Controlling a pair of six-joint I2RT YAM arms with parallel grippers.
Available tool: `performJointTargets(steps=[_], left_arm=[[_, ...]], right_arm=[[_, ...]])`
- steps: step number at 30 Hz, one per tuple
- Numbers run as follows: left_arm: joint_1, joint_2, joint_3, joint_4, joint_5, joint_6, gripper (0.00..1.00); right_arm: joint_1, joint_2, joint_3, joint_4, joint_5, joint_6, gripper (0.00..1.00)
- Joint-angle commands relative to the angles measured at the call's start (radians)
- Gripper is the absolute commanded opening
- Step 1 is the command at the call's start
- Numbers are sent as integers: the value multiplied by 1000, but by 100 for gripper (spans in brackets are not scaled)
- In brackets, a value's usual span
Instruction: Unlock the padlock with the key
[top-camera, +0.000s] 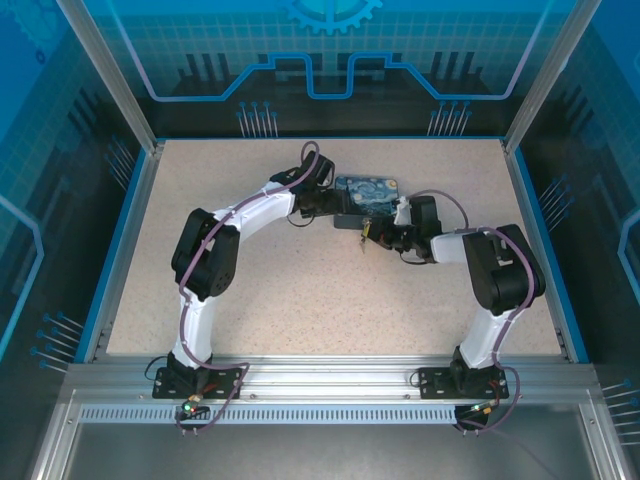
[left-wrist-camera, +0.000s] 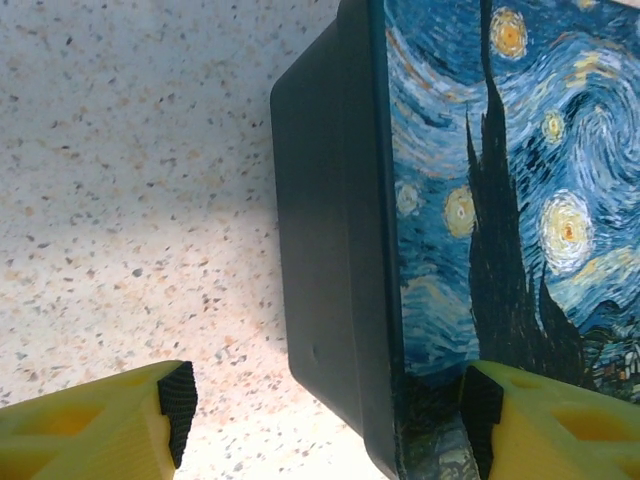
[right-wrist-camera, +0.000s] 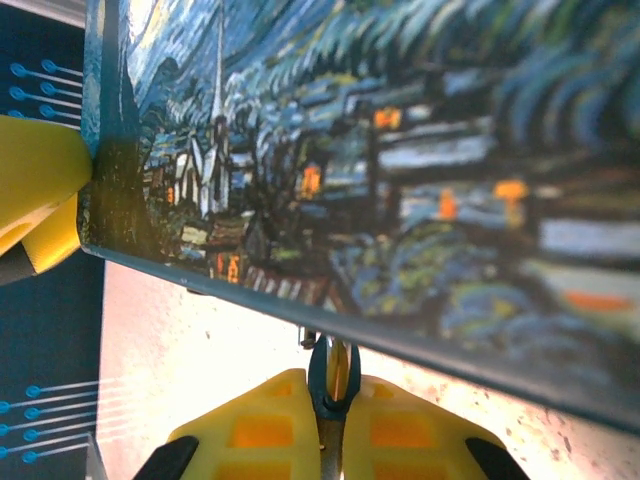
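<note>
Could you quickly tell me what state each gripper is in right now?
Left gripper: open, straddling the painted box's edge.
Right gripper: closed on the key.

Top external: high behind the arm bases, facing down over the whole bench (top-camera: 300, 290), painted box (top-camera: 368, 188) distant.
Left wrist: close against the box's dark side.
Right wrist: closer, skimming its print.
Shared: the box.

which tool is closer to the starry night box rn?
Left. The left tool is open, straddling a side wall of the box; the right tool sits just off its near edge, shut on a thin item.
</note>
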Motion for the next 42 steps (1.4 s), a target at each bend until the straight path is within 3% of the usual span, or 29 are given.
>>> performJointTargets(steps=[1, 6, 12, 18, 25, 30, 42], left_arm=[[-24, 33, -54, -140, 32, -2, 70], [-24, 43, -60, -144, 42, -14, 69], [-24, 40, -69, -146, 61, -24, 68], [-24, 25, -85, -135, 92, -48, 68], [-29, -2, -111, -121, 149, -89, 68], [-33, -32, -143, -98, 180, -113, 68], [-5, -28, 4, -147, 125, -67, 72]], right_arm=[[-26, 80, -35, 51, -30, 253, 0], [-25, 97, 3, -21, -37, 250, 0], [-23, 60, 77, -350, 23, 64, 0], [10, 17, 212, -767, 295, -180, 0], [106, 41, 334, -962, 523, -240, 0], [118, 43, 352, -990, 554, -232, 0], [64, -1, 269, -855, 387, -209, 0]])
